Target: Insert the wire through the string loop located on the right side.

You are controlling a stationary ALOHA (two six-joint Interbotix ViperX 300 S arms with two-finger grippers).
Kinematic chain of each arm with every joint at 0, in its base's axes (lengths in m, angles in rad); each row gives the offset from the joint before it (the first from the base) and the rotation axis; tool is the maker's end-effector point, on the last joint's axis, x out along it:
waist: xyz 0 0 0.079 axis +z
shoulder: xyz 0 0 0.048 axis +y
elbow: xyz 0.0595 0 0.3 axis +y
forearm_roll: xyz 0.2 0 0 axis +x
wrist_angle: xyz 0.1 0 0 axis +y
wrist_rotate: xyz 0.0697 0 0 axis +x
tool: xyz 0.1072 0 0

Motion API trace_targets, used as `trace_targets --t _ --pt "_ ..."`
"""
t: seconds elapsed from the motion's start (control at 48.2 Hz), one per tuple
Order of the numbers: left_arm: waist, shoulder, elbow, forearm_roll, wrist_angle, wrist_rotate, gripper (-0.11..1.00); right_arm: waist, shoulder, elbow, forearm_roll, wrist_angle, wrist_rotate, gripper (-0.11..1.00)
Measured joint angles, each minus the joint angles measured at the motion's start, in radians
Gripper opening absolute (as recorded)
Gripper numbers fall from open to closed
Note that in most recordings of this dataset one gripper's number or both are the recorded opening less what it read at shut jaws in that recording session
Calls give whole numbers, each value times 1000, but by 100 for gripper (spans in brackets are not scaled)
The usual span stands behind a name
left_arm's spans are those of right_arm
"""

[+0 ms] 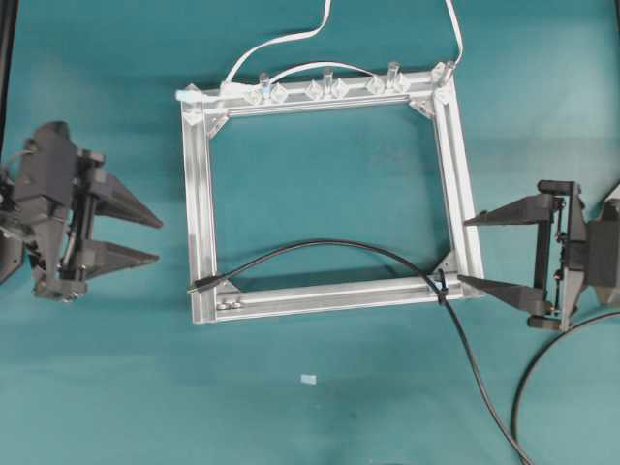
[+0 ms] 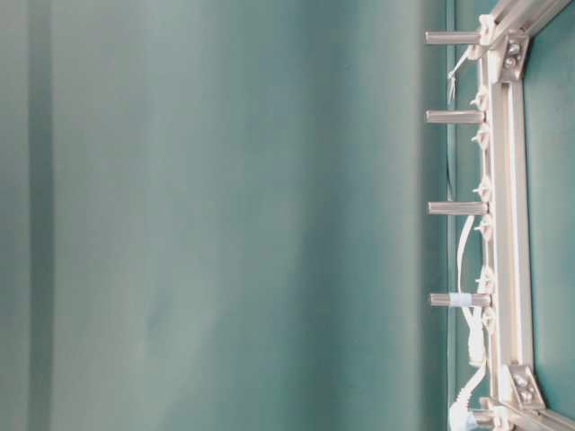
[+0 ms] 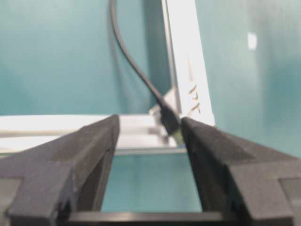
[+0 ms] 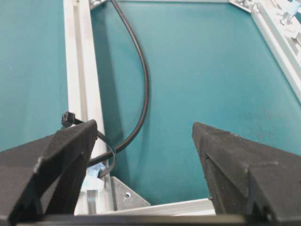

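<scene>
The wire (image 1: 329, 244) comes up from the lower right and passes the string loop (image 1: 441, 288) on the silver frame's (image 1: 199, 194) lower right corner. It then arcs left across the frame, and its plug (image 1: 203, 284) lies at the lower left corner. In the right wrist view the wire (image 4: 146, 84) runs inside the dark loop (image 4: 102, 147) beside a bluish fitting. My left gripper (image 1: 157, 240) is open left of the frame. The plug (image 3: 170, 123) sits just beyond its right fingertip, untouched. My right gripper (image 1: 463, 251) is open and empty at the frame's right rail, just above the loop.
Flat white cables (image 1: 291, 39) trail off the frame's top rail, which carries clear clips (image 1: 327, 87). A small pale scrap (image 1: 308, 379) lies on the teal mat below the frame. The table-level view shows only the frame's posts (image 2: 454, 117) and white cables.
</scene>
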Motion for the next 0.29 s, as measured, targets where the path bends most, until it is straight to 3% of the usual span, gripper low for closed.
trace_targets --t 0.29 --pt "23 -71 52 -2 -44 5 58 -2 -23 25 0 11 2 90"
